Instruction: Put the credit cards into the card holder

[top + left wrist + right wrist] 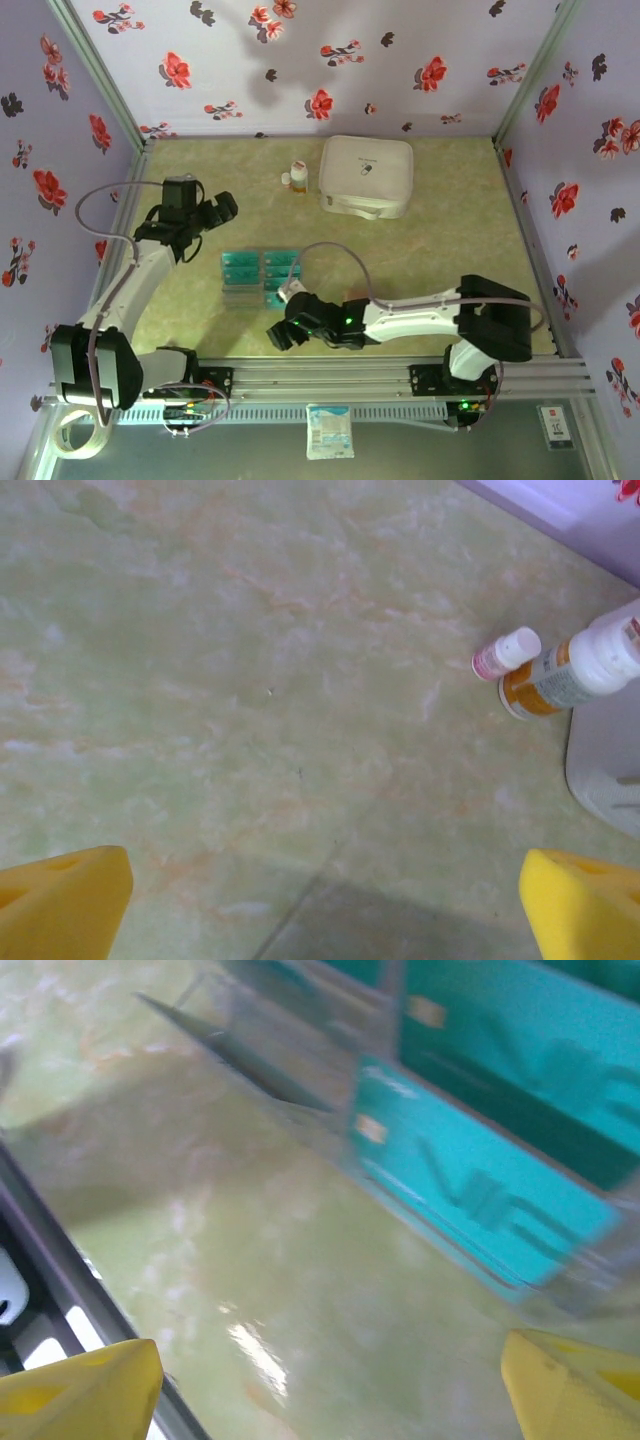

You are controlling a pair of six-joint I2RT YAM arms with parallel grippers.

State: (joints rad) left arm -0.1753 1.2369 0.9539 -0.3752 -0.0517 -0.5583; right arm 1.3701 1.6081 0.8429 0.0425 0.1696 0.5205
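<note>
Several teal credit cards [262,268] lie in rows in a clear plastic tray [240,296] at mid-table. In the right wrist view the cards [480,1195] sit blurred at the upper right, behind the tray's clear wall [290,1050]. My right gripper [282,332] hovers just in front of the tray, open, its yellow fingertips [85,1390] far apart over bare table with nothing between them. My left gripper [220,210] hangs left of the tray and behind it, open over bare table, with yellow fingertips [60,905] at the frame corners. The card holder is the clear plastic tray.
A large white zipped case [367,176] stands at the back, with two small bottles [296,178] just left of it; the bottles [560,670] also lie right of my left gripper. A metal rail [400,375] runs along the near edge. Flowered walls enclose the table.
</note>
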